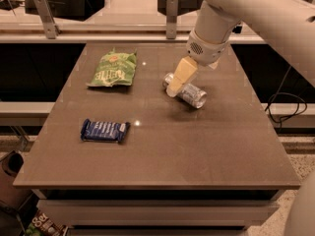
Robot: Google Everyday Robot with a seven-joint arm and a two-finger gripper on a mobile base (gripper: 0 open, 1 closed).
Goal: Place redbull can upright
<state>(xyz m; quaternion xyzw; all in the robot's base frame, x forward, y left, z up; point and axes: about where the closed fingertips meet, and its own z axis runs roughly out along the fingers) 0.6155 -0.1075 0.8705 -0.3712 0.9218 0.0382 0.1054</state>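
The redbull can (191,95) lies on its side on the brown table (162,146), right of the middle, its length running from upper left to lower right. My gripper (174,88) comes down from the white arm at the upper right. It is at the can's left end and covers part of it. The can's right half and shiny right end show.
A green chip bag (112,69) lies flat at the back left of the table. A blue wrapped bar (105,130) lies at the front left. A rail with metal posts (172,14) runs behind the table. A cable (288,104) hangs at the right.
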